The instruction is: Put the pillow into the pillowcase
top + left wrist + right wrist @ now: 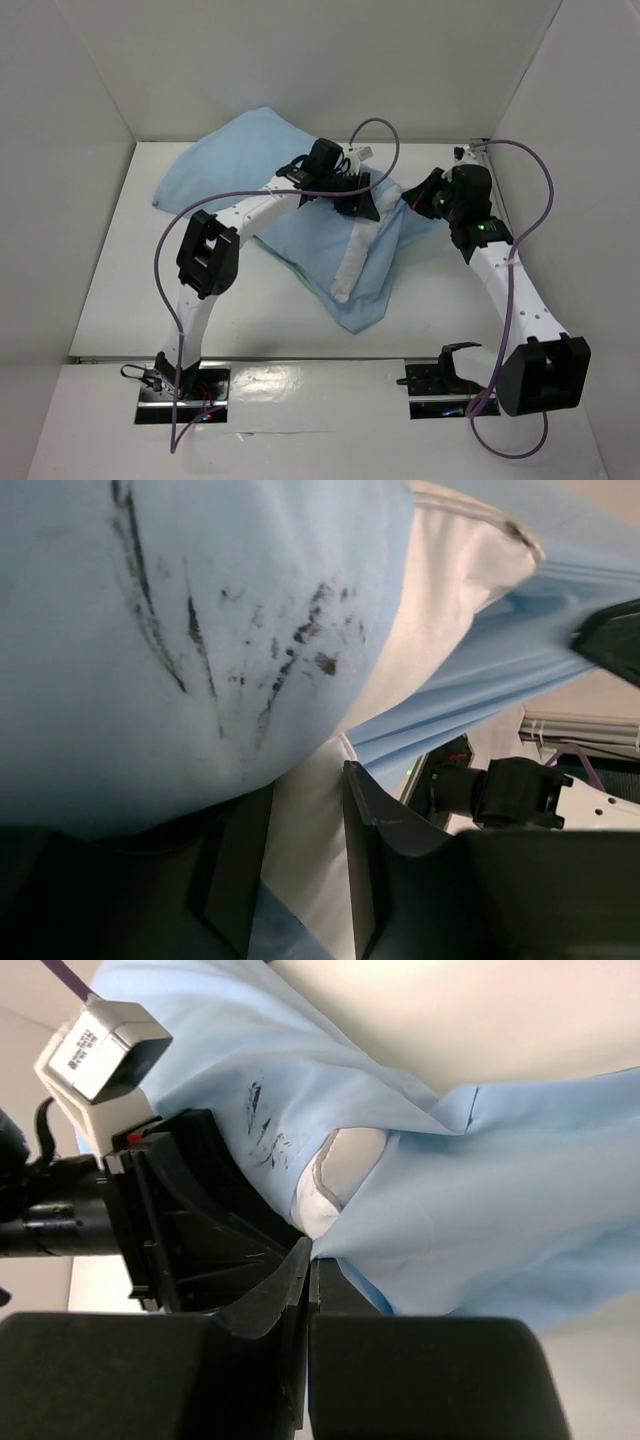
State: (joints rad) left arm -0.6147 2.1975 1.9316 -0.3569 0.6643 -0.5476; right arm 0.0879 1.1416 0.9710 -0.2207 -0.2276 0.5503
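The light blue pillowcase (235, 150) lies bunched from the back left to the table's middle, with the white pillow (352, 265) showing as a strip at its opening. My left gripper (358, 205) reaches down into that opening. In the left wrist view its fingers (365, 830) press on white pillow (308, 840) cloth that fills the gap between them, under a bulge of pillowcase (150, 630). My right gripper (418, 195) is beside it on the right. Its jaws (310, 1250) are shut on the pillowcase (500, 1210) hem, and a pillow (335, 1175) corner peeks out there.
White walls (90, 90) box the table (130, 290) on the left, back and right. Purple cables (385, 130) loop over both arms. The right arm (510, 790) shows just beyond the left fingers. The left wrist's camera block (100, 1045) sits close beside the right jaws.
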